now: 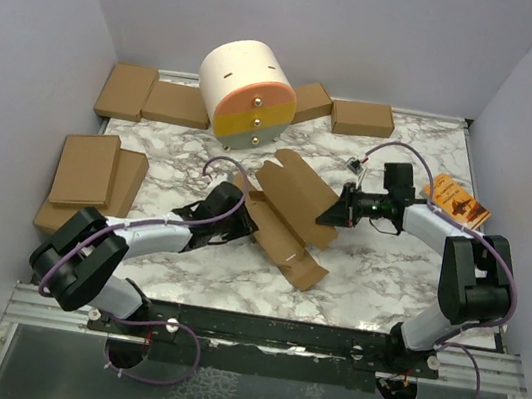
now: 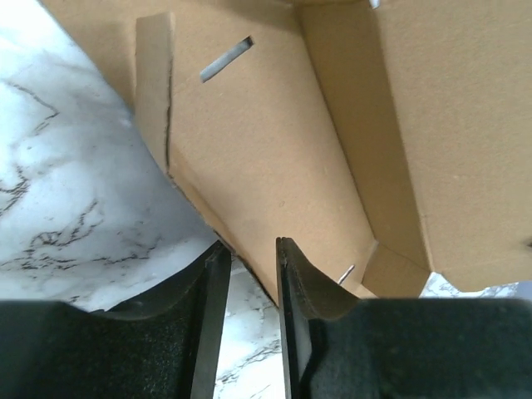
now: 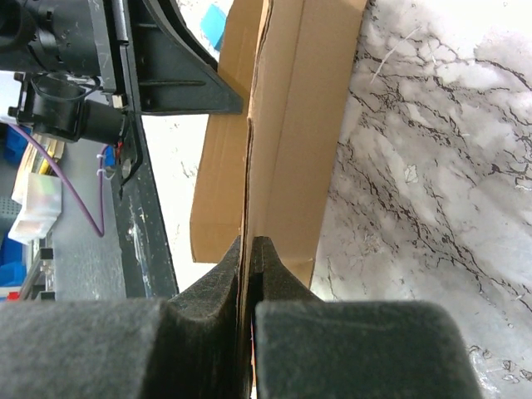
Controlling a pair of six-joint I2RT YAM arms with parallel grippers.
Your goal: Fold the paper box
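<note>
Paper box [image 1: 286, 198], long axis far-to-near — slightly diagonal (right jaws pinching)

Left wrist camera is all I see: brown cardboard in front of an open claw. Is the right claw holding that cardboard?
Observer: Yes, the right claw is shut on an edge of the paper box.
Operator: Is it lying flat?
Observer: No. One panel tilts up, while the near flap rests on the table.
Operator: Anything beyond it?
Observer: A round cream and orange drawer unit stands just past its far end.
</note>
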